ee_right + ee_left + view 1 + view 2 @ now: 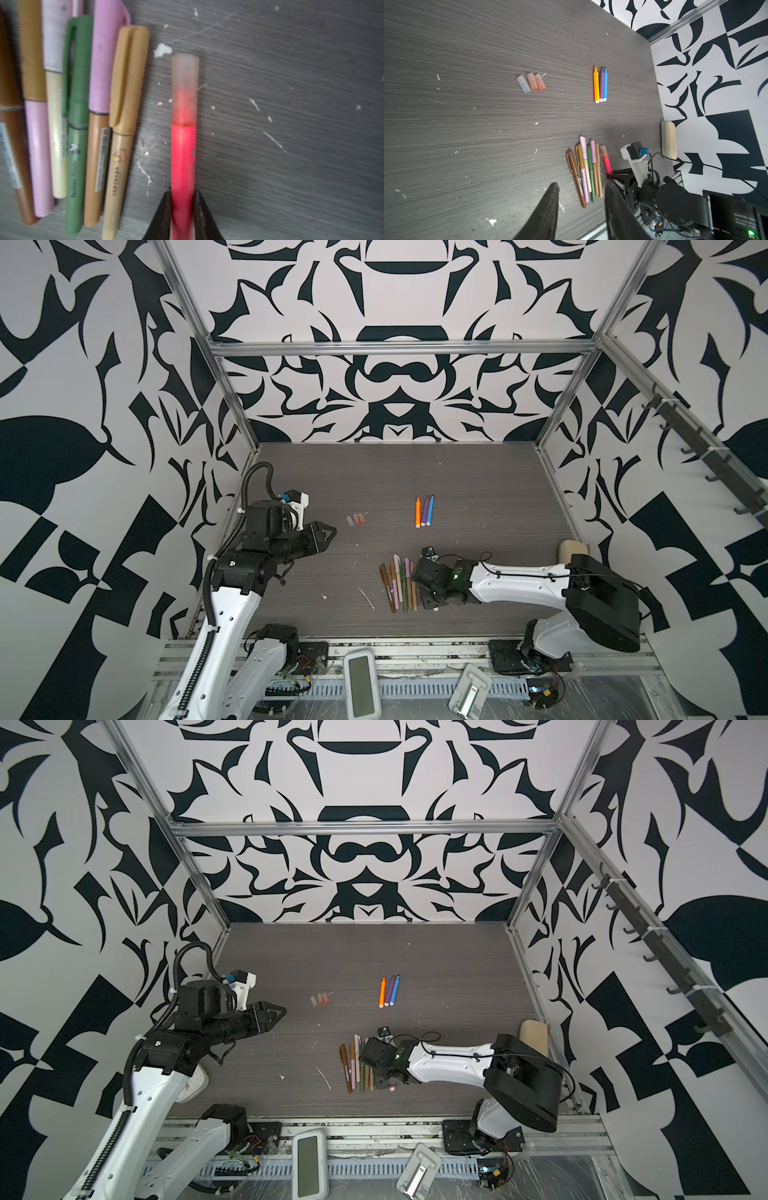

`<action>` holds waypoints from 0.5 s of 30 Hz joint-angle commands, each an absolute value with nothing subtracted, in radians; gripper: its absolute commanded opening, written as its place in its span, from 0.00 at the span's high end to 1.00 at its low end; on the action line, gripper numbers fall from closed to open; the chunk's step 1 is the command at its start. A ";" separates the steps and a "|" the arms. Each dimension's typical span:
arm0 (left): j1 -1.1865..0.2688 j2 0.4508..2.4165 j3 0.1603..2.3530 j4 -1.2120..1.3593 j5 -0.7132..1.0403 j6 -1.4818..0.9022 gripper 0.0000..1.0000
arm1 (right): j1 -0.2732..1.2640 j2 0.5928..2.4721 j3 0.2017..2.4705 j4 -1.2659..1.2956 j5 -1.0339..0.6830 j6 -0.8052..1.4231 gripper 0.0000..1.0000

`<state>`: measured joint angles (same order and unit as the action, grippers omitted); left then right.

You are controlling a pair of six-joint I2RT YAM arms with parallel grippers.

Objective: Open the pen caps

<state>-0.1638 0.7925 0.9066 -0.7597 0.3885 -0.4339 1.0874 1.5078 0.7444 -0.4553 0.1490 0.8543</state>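
Your right arm (pixel 515 578) lay stretched low across the table (pixel 457 472) from its base at 4 o'clock. The forearm pointed toward 9 o'clock and the wrist was bent down over the pens. The right claw (pixel 182 197) was clenched on the pink-red pen (pixel 183 158), with a black finger (pixel 162 209) pressed against each side of the barrel, well back from the cap. That pen pointed toward 12 o'clock with its translucent cap (pixel 185 83) seated on the tip. It sat at 3 o'clock of the capped pens (pixel 399 583), just beside the tan one but not touching it. You could not tell whether it had left the tabletop.

Your left arm (pixel 232 614) rose from 7 o'clock with the elbow folded. It held the left claw (pixel 328 532) above the table at 9 o'clock, aimed toward 3 o'clock. Its jaws stood apart with nothing between them.

Three loose caps (pixel 356 519) lay side by side at 10 o'clock of the table's middle. Three uncapped pens (pixel 424 511), orange, purple and blue, lay together at 1 o'clock.
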 commanded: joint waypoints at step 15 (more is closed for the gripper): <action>-0.533 0.861 0.821 -0.367 0.260 -0.761 0.54 | 1.066 1.320 0.866 -0.533 0.133 0.699 1.00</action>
<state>-0.4519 0.8227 0.8371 -0.5034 0.3416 -0.6861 1.0729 1.3525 0.8127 -0.5098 0.1455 0.7502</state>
